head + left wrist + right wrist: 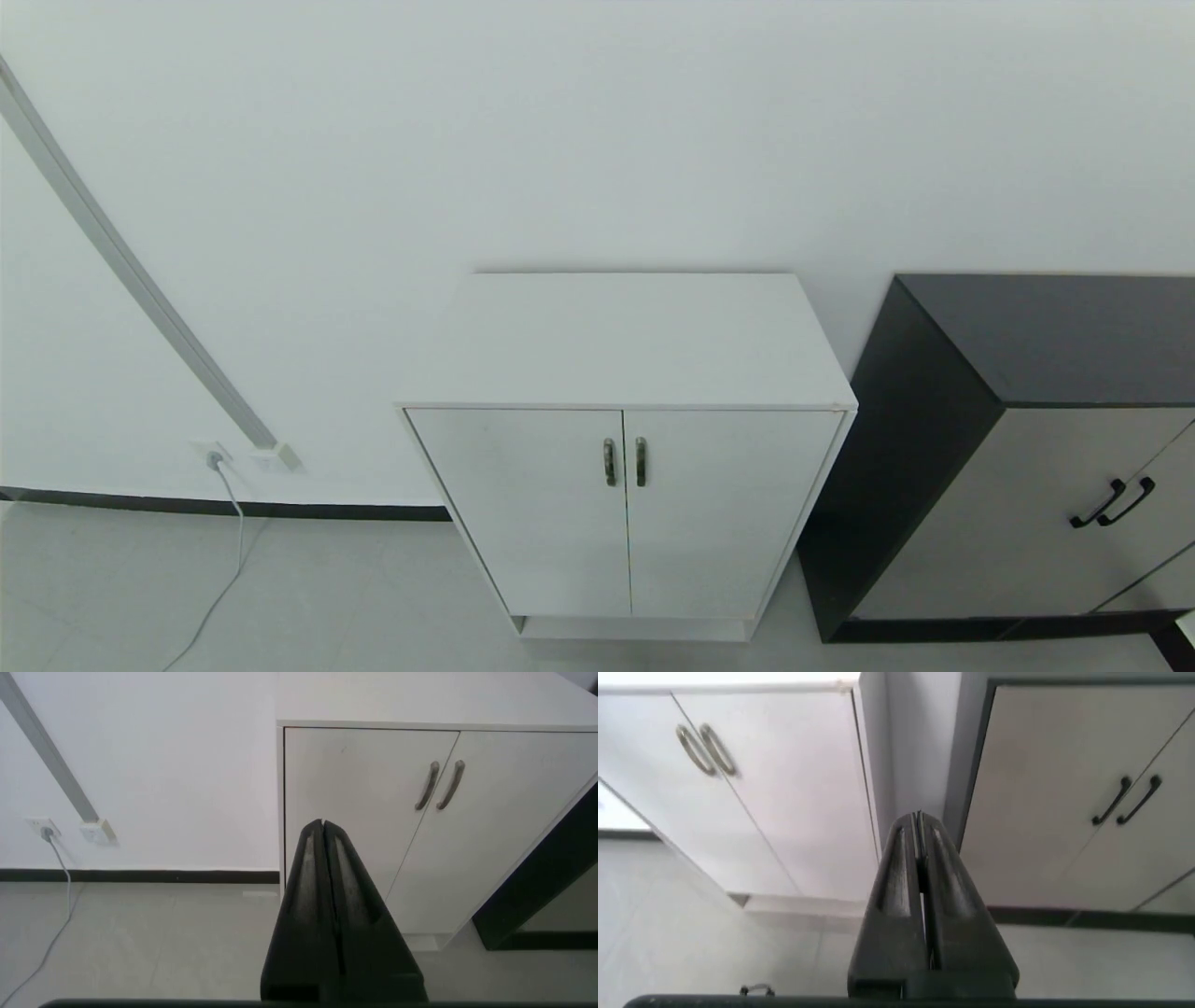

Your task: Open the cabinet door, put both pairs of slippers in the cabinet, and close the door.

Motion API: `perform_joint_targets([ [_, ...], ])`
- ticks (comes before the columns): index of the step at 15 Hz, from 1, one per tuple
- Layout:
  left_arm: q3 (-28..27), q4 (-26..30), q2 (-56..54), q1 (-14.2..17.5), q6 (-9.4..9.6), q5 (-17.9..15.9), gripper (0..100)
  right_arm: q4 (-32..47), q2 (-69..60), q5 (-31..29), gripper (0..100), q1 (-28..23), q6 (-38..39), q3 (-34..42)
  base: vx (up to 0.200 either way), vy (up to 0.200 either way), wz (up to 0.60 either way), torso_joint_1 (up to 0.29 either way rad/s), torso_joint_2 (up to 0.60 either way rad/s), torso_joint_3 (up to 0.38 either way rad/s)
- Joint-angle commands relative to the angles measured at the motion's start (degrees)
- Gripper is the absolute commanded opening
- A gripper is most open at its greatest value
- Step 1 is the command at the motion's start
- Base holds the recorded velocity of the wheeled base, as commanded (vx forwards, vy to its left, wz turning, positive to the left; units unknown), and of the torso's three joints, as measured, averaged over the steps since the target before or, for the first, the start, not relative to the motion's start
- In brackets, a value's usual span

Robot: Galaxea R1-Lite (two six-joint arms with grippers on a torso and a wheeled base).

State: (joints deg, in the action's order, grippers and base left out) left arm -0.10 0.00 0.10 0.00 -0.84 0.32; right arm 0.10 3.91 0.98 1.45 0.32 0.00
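A white two-door cabinet (pixel 625 504) stands against the wall, both doors closed, with two metal handles (pixel 624 462) side by side at the middle. In the left wrist view the cabinet (pixel 374 812) is ahead and my left gripper (pixel 322 826) is shut with nothing in it, some way short of the doors and off their left edge. My right gripper (pixel 920 819) is shut and empty too, held in front of the gap between the white cabinet (pixel 766 803) and the dark one.
A black cabinet with grey doors and black handles (pixel 1111 502) stands just right of the white one. A wall socket with a grey cable (pixel 217 459) and a slanted wall conduit (pixel 131 266) are at the left. Grey floor lies in front.
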Motion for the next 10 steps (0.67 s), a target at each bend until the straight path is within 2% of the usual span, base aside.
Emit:
perform_joint_targets([
  [1,0.0,0.0,0.0,0.0,0.05,0.0,0,0.0,-3.9,0.0,0,-1.1,0.0,0.0,0.0,0.0,0.0,0.0,0.0,0.0],
  [10,0.0,0.0,0.0,0.0,0.05,0.2,0,-0.2,-3.9,-0.4,0,-1.2,1.4,0.0,0.0,0.0,0.0,0.0,0.0,0.0],
])
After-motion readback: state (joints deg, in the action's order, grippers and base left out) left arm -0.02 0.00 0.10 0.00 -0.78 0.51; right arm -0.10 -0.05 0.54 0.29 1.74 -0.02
